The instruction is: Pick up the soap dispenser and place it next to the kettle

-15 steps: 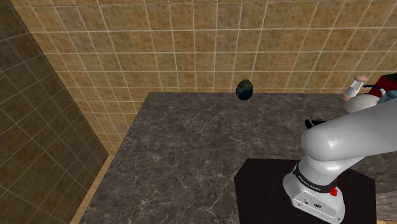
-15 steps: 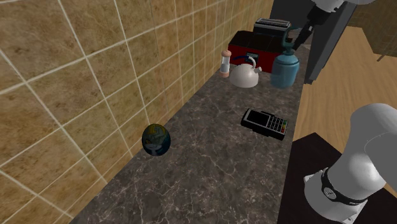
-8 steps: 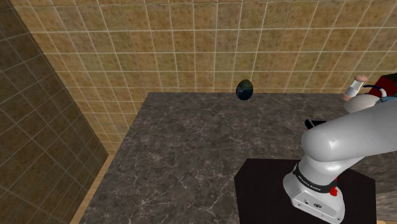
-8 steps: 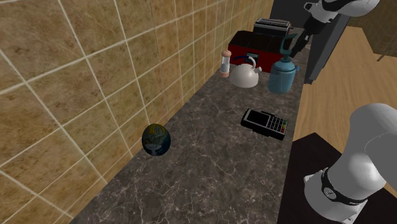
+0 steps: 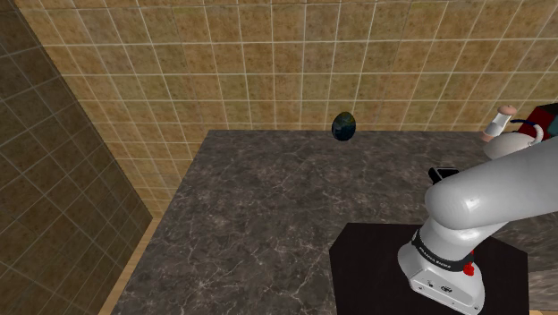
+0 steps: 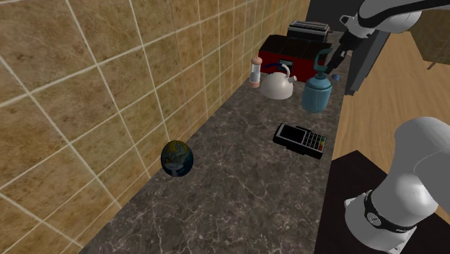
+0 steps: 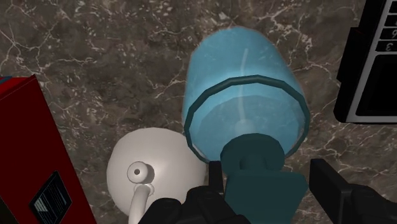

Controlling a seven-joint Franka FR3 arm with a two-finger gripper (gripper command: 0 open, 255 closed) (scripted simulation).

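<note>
A tan tiled wall (image 5: 268, 63) rises behind the dark marbled table (image 5: 268, 215), and the white arm (image 5: 492, 192) reaches from its black stand (image 5: 376, 268) toward the far end of the table. There a red box (image 6: 292, 52) sits against the wall with a white kettle (image 6: 278, 86) in front of it. The soap dispenser (image 6: 317, 94), a blue-teal bottle with a darker pump top, hangs tilted from the gripper (image 6: 333, 59) just beside the kettle. It seems to be slightly off the table, though the second exterior view does not settle that. In the wrist view the black fingers (image 7: 215, 179) are narrowed onto the dispenser's pump head, one on each side. A black card terminal (image 6: 301, 139) lies nearer the stand, and a small globe-patterned egg (image 6: 177, 157) rests by the wall, well apart from the rest.
</note>
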